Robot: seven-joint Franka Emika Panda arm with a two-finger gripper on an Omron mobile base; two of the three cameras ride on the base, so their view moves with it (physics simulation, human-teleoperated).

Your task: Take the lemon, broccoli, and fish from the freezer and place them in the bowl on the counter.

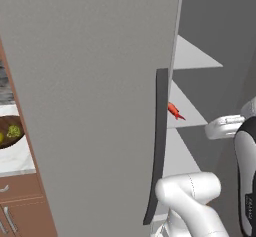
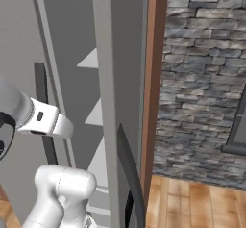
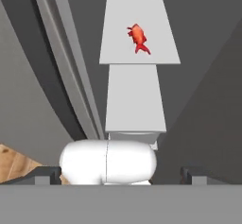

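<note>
The freezer stands open, its flat grey door (image 1: 90, 96) swung wide in front of me. The red-orange fish (image 3: 138, 38) lies on a white inner shelf (image 3: 118, 48), well ahead of my gripper (image 3: 120, 176); from the left base it is the fish (image 1: 174, 111) just past the door's edge. The fingertips (image 3: 47, 175) stand far apart with nothing between them, so the gripper is open. At the far left the brown bowl (image 1: 11, 140) rests on the marble counter (image 1: 17, 161). It holds the broccoli (image 1: 14, 130) and a yellowish bit at the picture's edge, seemingly the lemon (image 1: 1, 137).
A long dark handle (image 1: 160, 146) runs down the door's edge. A second grey door with a dark handle (image 2: 127, 174) stands to the right, beside a reddish wood panel (image 2: 153, 78). Beyond it are a stone wall (image 2: 206, 78) and wooden floor (image 2: 192, 203). Lower white shelves (image 3: 134, 100) sit under the fish.
</note>
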